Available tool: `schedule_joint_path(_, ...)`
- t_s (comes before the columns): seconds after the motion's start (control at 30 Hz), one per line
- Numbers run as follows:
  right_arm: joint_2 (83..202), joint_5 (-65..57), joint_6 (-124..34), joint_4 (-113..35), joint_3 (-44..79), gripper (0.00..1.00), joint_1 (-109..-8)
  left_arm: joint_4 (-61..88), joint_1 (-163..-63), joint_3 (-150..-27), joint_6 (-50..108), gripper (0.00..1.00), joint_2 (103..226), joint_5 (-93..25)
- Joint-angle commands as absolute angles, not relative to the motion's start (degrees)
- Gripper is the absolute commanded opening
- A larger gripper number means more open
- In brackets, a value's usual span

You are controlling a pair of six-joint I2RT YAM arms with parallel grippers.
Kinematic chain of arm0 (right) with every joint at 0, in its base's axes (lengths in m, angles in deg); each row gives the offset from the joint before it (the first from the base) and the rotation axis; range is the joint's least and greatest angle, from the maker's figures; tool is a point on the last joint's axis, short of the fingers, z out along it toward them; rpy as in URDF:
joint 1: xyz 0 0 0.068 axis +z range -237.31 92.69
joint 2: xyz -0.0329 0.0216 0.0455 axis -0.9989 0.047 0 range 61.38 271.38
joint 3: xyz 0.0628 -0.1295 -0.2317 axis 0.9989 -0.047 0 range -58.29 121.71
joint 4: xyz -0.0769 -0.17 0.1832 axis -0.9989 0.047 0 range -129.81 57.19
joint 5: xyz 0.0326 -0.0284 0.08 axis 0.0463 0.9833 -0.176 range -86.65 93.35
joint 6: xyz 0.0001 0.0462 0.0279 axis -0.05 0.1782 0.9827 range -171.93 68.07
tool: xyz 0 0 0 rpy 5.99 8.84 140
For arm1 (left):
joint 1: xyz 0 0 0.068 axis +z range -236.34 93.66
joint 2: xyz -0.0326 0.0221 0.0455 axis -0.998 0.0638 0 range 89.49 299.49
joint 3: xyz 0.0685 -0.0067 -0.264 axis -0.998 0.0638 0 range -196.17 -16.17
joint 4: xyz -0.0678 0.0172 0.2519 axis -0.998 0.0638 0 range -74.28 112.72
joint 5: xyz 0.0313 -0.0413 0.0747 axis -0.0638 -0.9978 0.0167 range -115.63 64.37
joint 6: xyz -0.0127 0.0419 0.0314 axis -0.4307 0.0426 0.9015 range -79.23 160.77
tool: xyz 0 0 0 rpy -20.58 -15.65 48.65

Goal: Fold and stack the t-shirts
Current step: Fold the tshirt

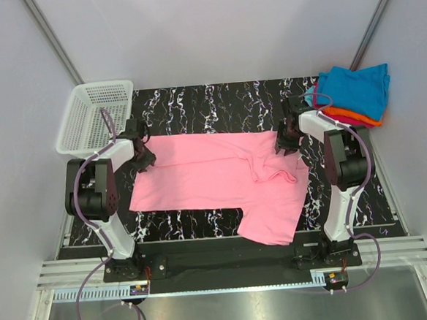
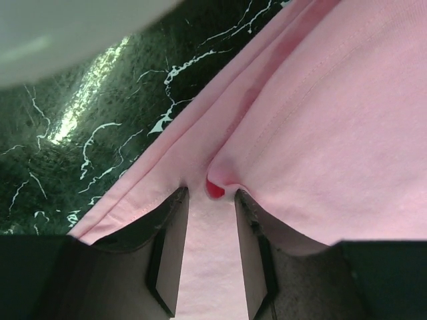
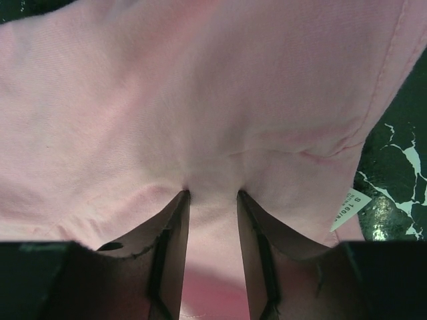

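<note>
the pink t-shirt point(image 1: 215, 178) lies spread across the middle of the dark marbled table point(image 1: 217, 101). its far edge runs fairly straight from left to right, one part hangs toward the near edge on the right, and a rumpled ridge sits right of centre. its small white neck label point(image 3: 351, 205) shows in the right wrist view, just beside the fingers.

the left gripper point(image 1: 143, 156) is at the shirt's far left corner, part open over pink cloth that puckers between its fingers. the right gripper point(image 1: 283, 144) is at the far right corner, likewise still part open, closing over the fabric, with creases fanning out from its tips.

from where i stand this looks like the start of a fold: neither corner is taken yet and the far side, with its sleeve, is already turned over. the next move, i reckon, needs both arms to grip and lift together and carry that far edge toward the near one, evenly, so the cloth neither skews nor slips.

the stack of t-shirts point(image 1: 352, 95), teal on top with orange and magenta beneath, sits at the table's far right corner. a white mesh basket point(image 1: 93, 117) stands at the far left.
</note>
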State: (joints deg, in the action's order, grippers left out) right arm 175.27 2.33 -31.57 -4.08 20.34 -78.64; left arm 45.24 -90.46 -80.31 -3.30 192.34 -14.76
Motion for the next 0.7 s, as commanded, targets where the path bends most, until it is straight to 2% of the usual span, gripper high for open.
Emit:
schedule_joint_path(0.0,179.2,6.9,-33.2,-2.0,19.9,0.42,-79.1,40.6,-89.9,-81.3,-5.0,0.39,192.1,-18.4)
schedule_joint_path(0.23,179.2,10.2,-33.9,-1.0,21.0,0.40,-79.1,38.0,-89.9,-78.8,-5.7,0.38,189.2,-22.4)
schedule_joint_path(0.5,179.0,9.2,-33.8,-1.1,20.6,0.38,-79.1,38.2,-89.9,-78.0,-5.6,0.35,188.3,-19.0)
schedule_joint_path(0.63,178.8,9.1,-33.8,-1.2,20.4,0.36,-79.2,38.3,-89.9,-77.8,-5.5,0.17,187.7,-15.2)
schedule_joint_path(0.67,178.9,9.1,-33.7,-1.2,20.4,0.36,-79.1,38.6,-89.9,-77.9,-5.3,0.07,187.7,-14.6)
